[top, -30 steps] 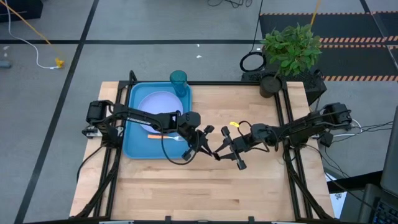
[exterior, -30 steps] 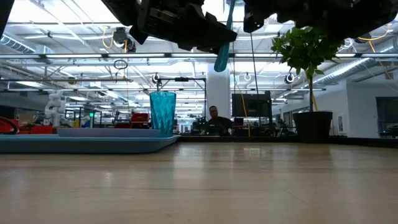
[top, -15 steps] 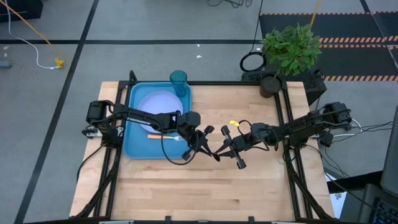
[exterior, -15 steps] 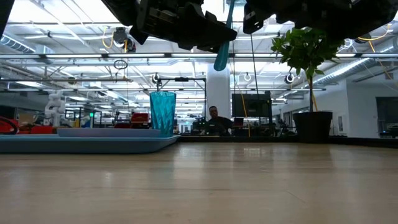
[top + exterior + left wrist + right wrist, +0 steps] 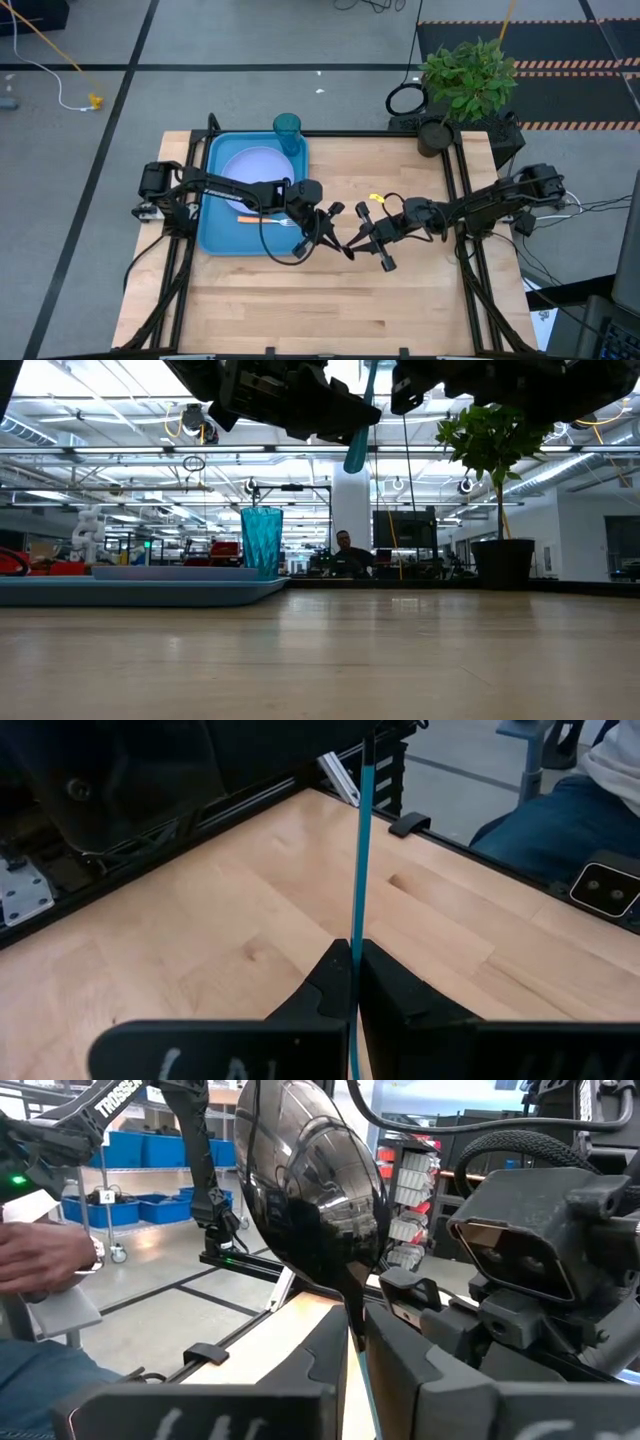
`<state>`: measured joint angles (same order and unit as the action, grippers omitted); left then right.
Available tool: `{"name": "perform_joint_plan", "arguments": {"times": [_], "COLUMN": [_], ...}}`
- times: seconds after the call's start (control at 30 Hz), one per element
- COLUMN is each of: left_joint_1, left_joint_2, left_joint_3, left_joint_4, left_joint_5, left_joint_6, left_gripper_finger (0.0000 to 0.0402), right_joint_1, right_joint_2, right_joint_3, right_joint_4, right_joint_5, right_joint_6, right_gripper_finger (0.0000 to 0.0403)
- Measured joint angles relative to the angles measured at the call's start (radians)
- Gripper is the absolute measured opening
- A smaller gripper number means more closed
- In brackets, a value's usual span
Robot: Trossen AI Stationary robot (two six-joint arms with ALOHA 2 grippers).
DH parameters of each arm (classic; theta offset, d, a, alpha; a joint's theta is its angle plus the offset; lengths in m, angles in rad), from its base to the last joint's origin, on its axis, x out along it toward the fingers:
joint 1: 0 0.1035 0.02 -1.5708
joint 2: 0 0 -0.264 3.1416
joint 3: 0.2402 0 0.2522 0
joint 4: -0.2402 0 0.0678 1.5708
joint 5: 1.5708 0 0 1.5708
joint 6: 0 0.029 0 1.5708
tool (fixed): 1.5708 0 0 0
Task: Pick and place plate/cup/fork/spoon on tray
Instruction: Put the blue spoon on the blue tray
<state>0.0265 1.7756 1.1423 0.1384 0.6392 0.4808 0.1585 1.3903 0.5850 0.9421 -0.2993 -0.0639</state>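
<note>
Left wrist view: spoon (image 5: 357, 850) pinched by both end effectors (mid-air).

Bright ceiling lights (image 5: 60, 380) glared overhead; the spoon (image 5: 310, 1190) bowl mirrored the room; the desk (image 5: 320, 660) foreground blurred.

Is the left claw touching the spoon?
Touching. The left wrist view shows the left claw pinched on the spoon by its thin blue handle.

Tray (image 5: 213, 232) lies on the worktop's (image 5: 330, 290) left; plate (image 5: 250, 170), fork (image 5: 265, 219) in it, cup (image 5: 287, 131) at its far right corner.
</note>
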Motion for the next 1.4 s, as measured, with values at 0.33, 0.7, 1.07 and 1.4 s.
{"name": "perform_joint_plan", "arguments": {"times": [0.33, 0.7, 1.07, 1.4], "left_joint_1": [0.000, 0.000, 0.000, 0.000], "left_joint_2": [0.000, 0.000, 0.000, 0.000], "left_joint_3": [0.000, 0.000, 0.000, 0.000], "left_joint_4": [0.001, 0.000, 0.000, 0.001], "left_joint_5": [-0.002, -0.011, -0.012, -0.012], "left_joint_6": [-0.004, -0.009, -0.011, -0.012], "left_gripper_finger": [0.0005, 0.0005, 0.0005, 0.0005], "right_joint_1": [0.000, 0.001, 0.000, 0.000], "right_joint_2": [0.000, 0.000, 0.000, 0.000], "right_joint_3": [0.000, 0.000, 0.000, 0.000], "right_joint_4": [-0.004, -0.011, -0.011, -0.010], "right_joint_5": [-0.019, -0.019, -0.015, -0.011], "right_joint_6": [0.000, 0.000, -0.001, -0.006], "right_gripper_finger": [0.0025, 0.0064, 0.0052, 0.0008]}}
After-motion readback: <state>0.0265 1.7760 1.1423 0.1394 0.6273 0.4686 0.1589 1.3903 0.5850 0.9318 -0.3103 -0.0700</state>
